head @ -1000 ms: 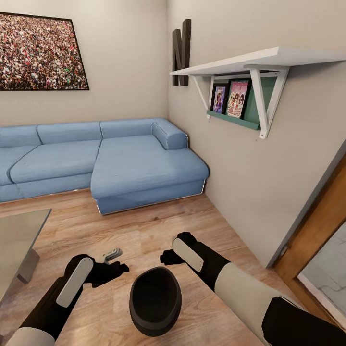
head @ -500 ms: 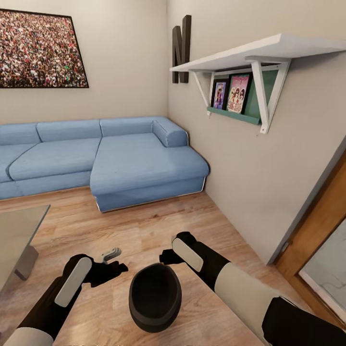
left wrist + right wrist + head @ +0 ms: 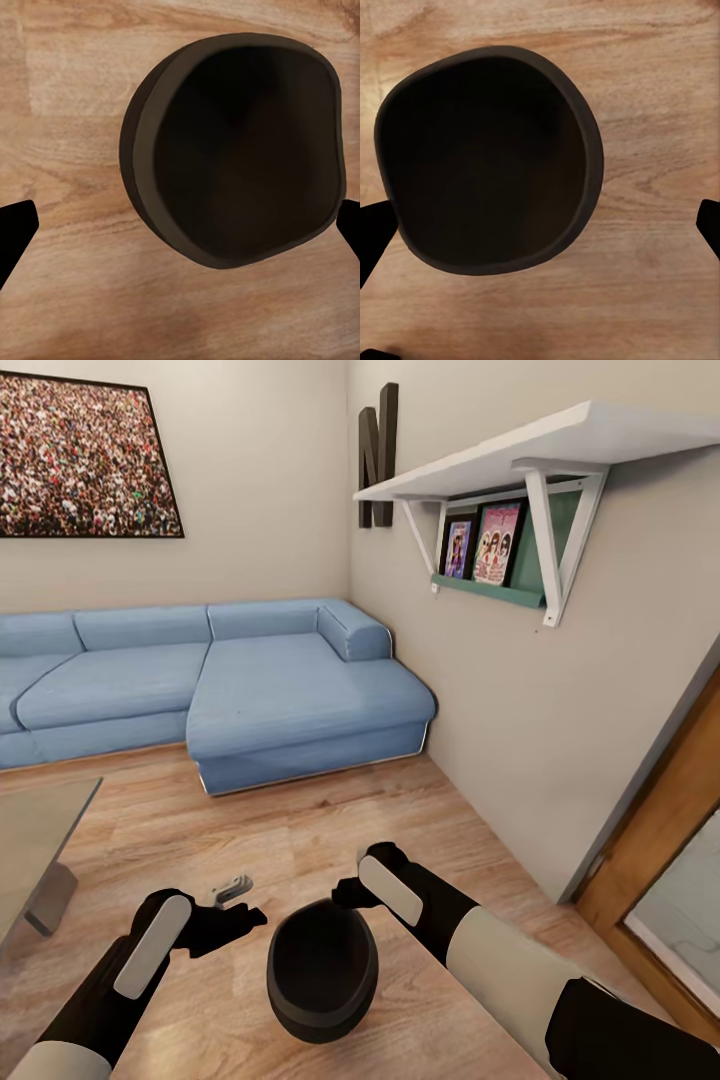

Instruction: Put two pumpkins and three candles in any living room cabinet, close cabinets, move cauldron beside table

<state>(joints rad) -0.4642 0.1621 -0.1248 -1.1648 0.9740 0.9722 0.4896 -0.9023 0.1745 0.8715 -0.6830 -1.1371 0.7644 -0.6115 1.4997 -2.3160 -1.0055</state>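
Observation:
The black cauldron (image 3: 322,970) shows low in the head view, its mouth up, over the wood floor between my two arms. My left gripper (image 3: 245,903) is just left of its rim, and my right gripper (image 3: 343,898) is at its far right rim. Both wrist views look straight down into the cauldron (image 3: 240,150) (image 3: 487,157). The left gripper (image 3: 181,229) and right gripper (image 3: 541,225) are open, with black fingertips (image 3: 15,232) (image 3: 373,229) spread wide at the picture edges. I cannot tell whether anything touches the pot. A corner of the grey table (image 3: 40,830) is at the left.
A blue corner sofa (image 3: 250,690) fills the back. A white wall shelf (image 3: 520,460) with framed pictures hangs on the right wall, and a wooden door frame (image 3: 670,830) stands at the far right. Bare wood floor (image 3: 330,820) lies between me and the sofa.
The whole picture has shifted slightly, so the camera has moved; the table corner now sits further left. The cauldron stays between my arms, which hold the same pose.

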